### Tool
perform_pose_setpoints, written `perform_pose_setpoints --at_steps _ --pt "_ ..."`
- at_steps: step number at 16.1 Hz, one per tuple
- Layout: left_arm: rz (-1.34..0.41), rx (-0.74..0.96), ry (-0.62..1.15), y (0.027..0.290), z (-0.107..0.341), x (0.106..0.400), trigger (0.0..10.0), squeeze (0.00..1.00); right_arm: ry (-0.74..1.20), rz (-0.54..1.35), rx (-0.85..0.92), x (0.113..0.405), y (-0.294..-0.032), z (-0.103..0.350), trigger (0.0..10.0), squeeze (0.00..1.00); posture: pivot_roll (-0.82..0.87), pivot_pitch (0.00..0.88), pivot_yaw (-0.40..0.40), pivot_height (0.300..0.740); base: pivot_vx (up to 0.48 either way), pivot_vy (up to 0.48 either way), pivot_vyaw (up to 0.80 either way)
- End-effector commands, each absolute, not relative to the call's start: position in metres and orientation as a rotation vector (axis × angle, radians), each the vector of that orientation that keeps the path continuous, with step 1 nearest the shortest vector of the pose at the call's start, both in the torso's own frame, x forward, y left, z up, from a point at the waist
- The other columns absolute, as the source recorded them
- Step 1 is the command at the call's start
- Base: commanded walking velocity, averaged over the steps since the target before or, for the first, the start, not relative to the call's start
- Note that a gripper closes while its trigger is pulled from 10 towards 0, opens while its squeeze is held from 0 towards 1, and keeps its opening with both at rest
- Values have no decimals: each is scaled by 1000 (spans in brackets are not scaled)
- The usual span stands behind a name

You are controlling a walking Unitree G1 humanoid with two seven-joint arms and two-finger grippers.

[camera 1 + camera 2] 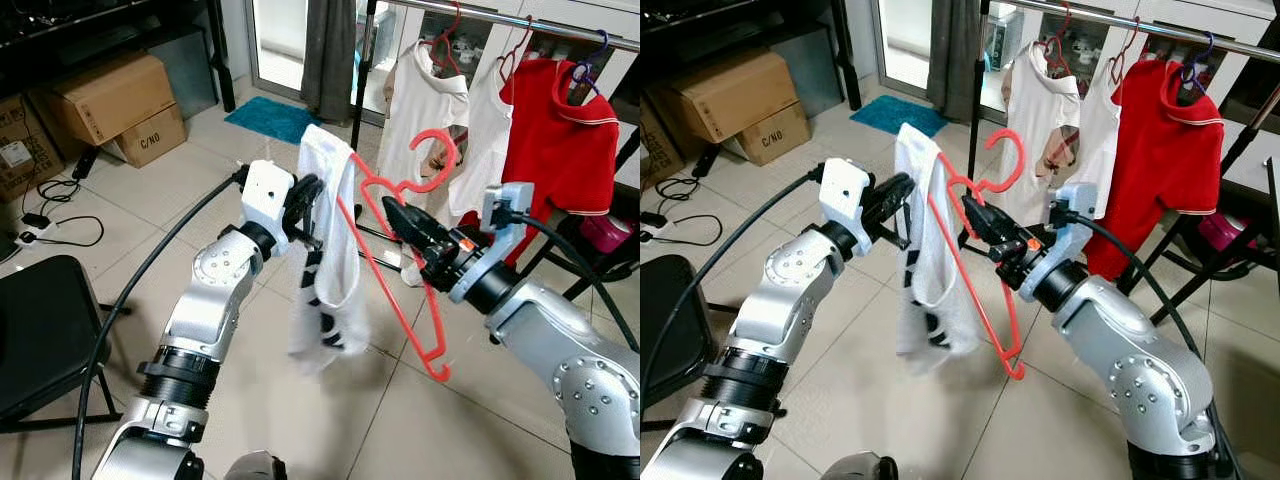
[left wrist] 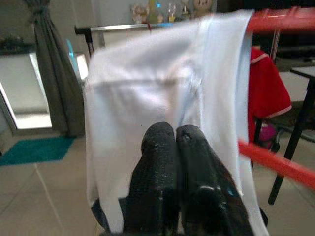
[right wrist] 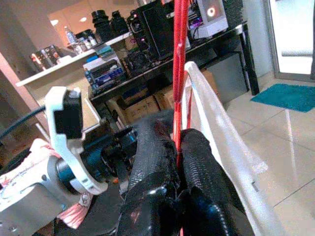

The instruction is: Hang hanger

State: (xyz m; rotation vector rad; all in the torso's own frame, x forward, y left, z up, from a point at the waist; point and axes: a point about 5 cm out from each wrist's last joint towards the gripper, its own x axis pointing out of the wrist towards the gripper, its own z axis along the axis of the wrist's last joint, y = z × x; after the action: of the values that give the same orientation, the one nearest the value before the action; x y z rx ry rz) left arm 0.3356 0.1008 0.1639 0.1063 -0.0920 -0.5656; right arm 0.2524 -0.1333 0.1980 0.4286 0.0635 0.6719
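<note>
Gripping the red hanger (image 1: 400, 260) by its slanted arm just below the hook, the right gripper (image 1: 392, 215) is clamped on the thin plastic. The left gripper (image 1: 308, 190) is just in front of the white garment (image 1: 325, 250) draped over the hanger's far shoulder, fingers closed on nothing. Hanger and garment hang in mid-air between the arms, short of the clothes rail (image 1: 520, 20). The hanger looks light and stiff but smooth, so it may swivel in the grip; the cloth is soft and could slide off. Free rail seems to lie left of the hung white shirt (image 1: 425, 115), near the upright post (image 1: 362, 70)
</note>
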Motion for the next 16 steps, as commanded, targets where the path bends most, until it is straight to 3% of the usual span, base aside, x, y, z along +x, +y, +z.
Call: perform_pose_setpoints --at_steps 1,5,6,7,8,14,15,16 --pt "-582 118 -100 99 170 341 0 0 24 685 432 254 -135 208 10000 0 -48 4 4 740 0 0 0" --pt "-596 126 -105 101 172 342 0 0 24 682 433 253 -135 208 10000 0 -52 9 6 740 0 0 0" --pt "-606 109 -137 99 176 339 7569 0 23 682 434 253 -135 208 10000 0 -52 9 8 740 0 0 0" --pt "-620 93 -153 97 178 337 9922 0 23 682 435 253 -135 208 10000 0 -52 9 9 740 0 0 0" --pt "-662 75 -227 92 184 329 10000 1000 23 684 436 253 -134 208 10000 0 -51 10 11 740 0 0 0" --pt "-626 118 -182 90 174 331 10000 1000 24 686 439 252 -134 208 10000 0 -53 14 16 740 0 0 0" --pt "-628 128 -175 91 172 331 10000 482 24 686 439 251 -134 208 10000 0 -53 14 16 740 0 0 0" --pt "-629 134 -169 91 171 331 10000 118 24 686 439 251 -134 208 10000 0 -55 11 16 740 0 0 0"
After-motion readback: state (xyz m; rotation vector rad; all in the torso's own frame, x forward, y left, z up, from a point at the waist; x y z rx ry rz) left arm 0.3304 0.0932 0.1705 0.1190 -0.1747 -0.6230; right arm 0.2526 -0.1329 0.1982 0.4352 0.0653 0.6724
